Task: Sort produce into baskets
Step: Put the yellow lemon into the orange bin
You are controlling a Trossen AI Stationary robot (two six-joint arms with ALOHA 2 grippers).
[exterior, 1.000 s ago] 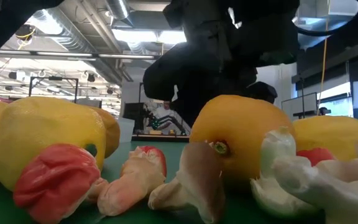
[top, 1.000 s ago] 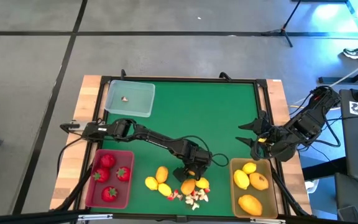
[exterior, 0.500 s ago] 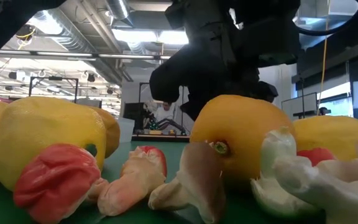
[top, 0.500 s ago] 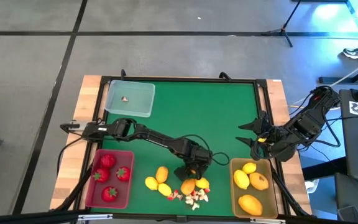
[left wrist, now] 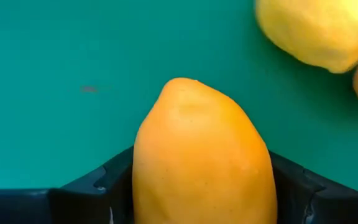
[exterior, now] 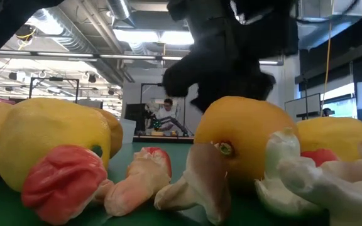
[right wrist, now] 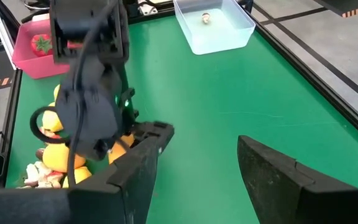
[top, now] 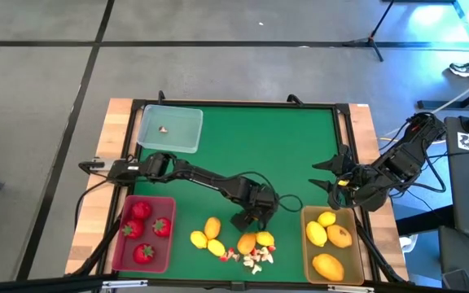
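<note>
Since a second ago, left claw (top: 247, 232) narrower around orange lemon (left wrist: 201, 162).

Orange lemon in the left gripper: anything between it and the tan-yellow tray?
Nothing visible. The left gripper is closed on the orange lemon near the loose pile. Only bare green mat lies between it and the tan-yellow tray. The right gripper waits, open, above the mat just beyond that tray's far edge.

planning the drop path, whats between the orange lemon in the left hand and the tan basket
In the high view, only bare green mat separates the orange lemon in the left hand from the tan basket; a yellow lemon sits beside it.
</note>
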